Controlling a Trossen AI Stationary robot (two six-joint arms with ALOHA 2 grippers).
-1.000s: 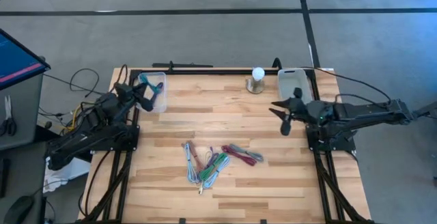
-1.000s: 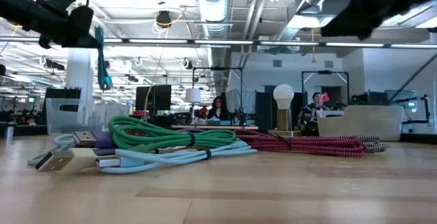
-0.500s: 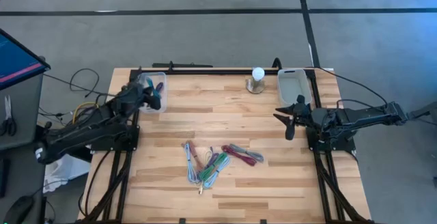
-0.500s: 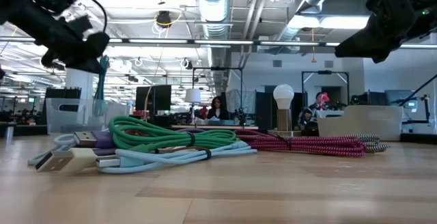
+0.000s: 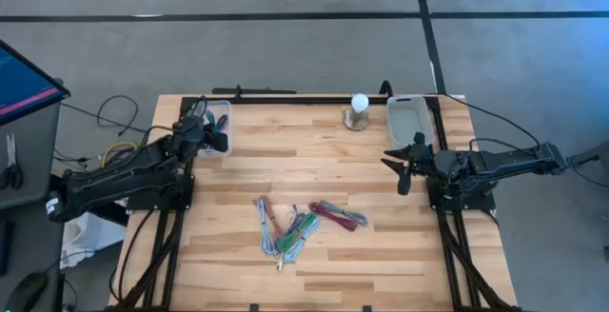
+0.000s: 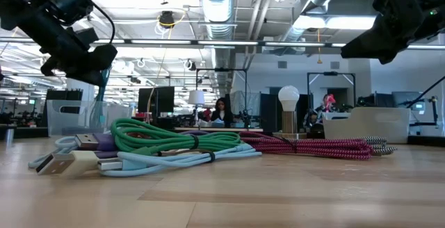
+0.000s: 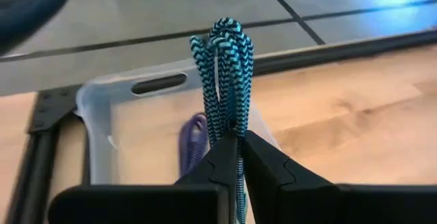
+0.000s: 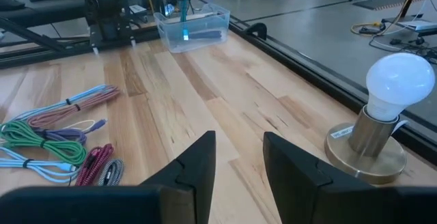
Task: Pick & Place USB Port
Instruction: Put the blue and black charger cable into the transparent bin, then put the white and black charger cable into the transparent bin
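The left gripper (image 7: 235, 145) pinches the blue cable (image 7: 225, 74) over the clear bin (image 7: 130, 115). Lower it inside before letting go. The right gripper (image 8: 239, 157) waits open, holding nothing.

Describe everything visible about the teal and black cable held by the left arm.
The braided cable, woven teal and black, is folded into a tight bundle of several strands. The left tool pinches it near the bundle's middle, so its looped end sticks out beyond the fingertips. It hangs over the clear plastic bin at the table's left rear corner, where a purple cable already lies.

Grey floor (image 5: 285, 46) — exposed ceiling ducts (image 6: 215, 5), distant desks.
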